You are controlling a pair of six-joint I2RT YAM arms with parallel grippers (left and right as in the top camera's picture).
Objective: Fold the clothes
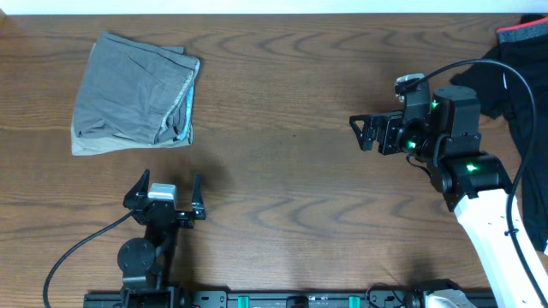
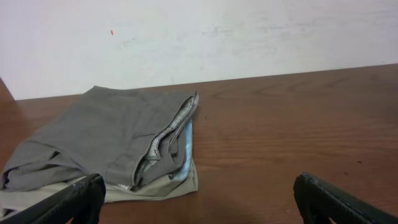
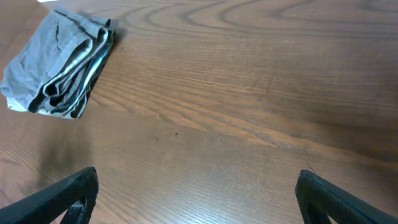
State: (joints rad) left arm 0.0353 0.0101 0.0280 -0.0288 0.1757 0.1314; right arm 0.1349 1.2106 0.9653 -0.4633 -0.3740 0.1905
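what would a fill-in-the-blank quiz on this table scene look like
1. The table under the folded grey shorts is made of ____.
2. The left gripper and the right gripper both stand ____ and hold nothing.
3. The black garment at the far corner has ____ trim.
4. The grey shorts lie nearer the ____ gripper.

Missing words: wood; open; red; left
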